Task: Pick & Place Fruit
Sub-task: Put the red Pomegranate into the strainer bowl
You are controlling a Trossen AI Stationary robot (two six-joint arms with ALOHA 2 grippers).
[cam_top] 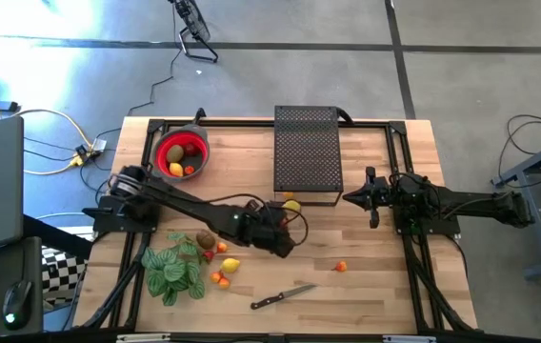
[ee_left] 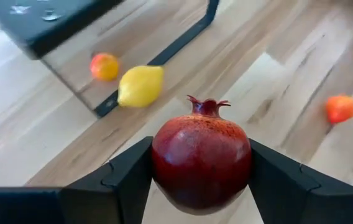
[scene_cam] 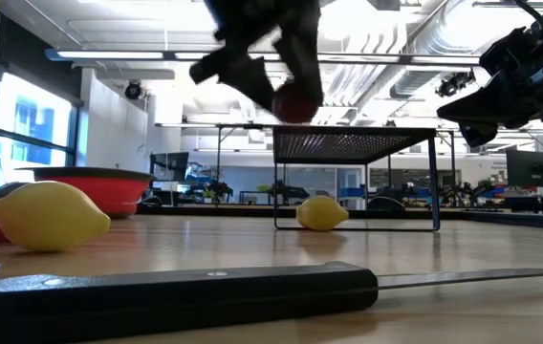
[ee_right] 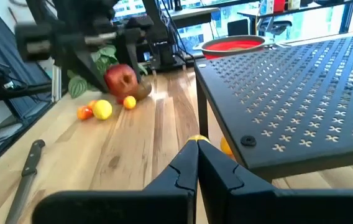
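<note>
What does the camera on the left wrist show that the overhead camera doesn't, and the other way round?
Only the left wrist view shows the dark red fruit with its little crown, clamped in the left gripper. Only the high view shows the red bowl, the leafy plant, the knife and the right gripper, shut and waiting. Both show the lemon beside the black rack.

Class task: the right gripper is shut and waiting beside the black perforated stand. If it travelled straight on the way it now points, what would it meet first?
Probably the yellow lemon at the black stand's corner, just past the right gripper. Depth is unclear; passing it, it would reach the left gripper holding the dark red fruit.
</note>
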